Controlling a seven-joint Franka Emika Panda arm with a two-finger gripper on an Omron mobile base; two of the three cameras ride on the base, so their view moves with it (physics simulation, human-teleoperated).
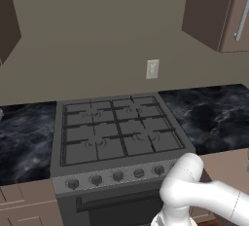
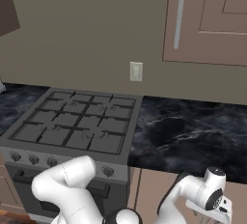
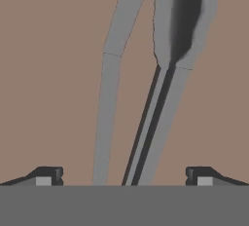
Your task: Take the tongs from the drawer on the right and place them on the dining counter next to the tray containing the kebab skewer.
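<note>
My jaws spread wide and released, fingertips [image 3: 48, 175] apart at either side, the silver-grey tongs [image 3: 146, 98] lying between them on the brown drawer floor [image 3: 53, 74], ungrasped, two long arms running away from me

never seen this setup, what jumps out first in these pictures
The grey stove with its black grates sits centre, between stretches of black marble counter. In the hand view, the silver-grey tongs lie on a brown drawer floor, between the fingertips of the open gripper.
</note>
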